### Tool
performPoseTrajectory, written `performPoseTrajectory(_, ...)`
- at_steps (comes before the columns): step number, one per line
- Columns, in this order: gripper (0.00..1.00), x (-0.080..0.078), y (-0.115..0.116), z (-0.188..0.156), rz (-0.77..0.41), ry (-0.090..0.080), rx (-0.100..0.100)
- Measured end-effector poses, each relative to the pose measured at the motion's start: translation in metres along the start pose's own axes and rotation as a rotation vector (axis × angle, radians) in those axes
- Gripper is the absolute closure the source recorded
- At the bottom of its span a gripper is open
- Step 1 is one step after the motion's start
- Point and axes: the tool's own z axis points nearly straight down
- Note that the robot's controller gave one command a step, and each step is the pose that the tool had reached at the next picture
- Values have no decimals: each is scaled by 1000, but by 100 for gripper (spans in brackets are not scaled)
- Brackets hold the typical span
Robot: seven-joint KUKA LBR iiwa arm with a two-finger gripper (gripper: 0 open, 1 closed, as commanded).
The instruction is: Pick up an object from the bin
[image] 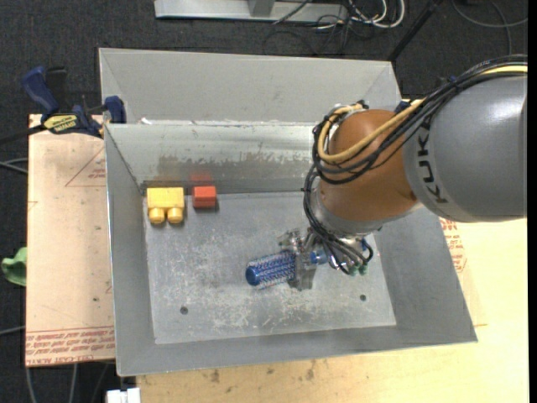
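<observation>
1. The blue bristly cylinder (268, 270), something like a hair roller, lies on its side on the bin's floor, right of centre and towards the near wall.
2. The gripper (304, 268) is down at the cylinder's right end, touching it or just beside it. Whether the pincer is spread or pinching cannot be told.
3. This looks like the grasping step. The next move calls for a sure closure across that end, then a straight lift, since a round body may roll free.
4. A yellow block (165, 206) and a red block (205, 196) sit close together by the far wall, out of the way.
</observation>
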Motion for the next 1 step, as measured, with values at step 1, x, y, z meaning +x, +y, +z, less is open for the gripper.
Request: performPoseTrajectory(1, 100, 0, 0, -11, 0, 4, 0)
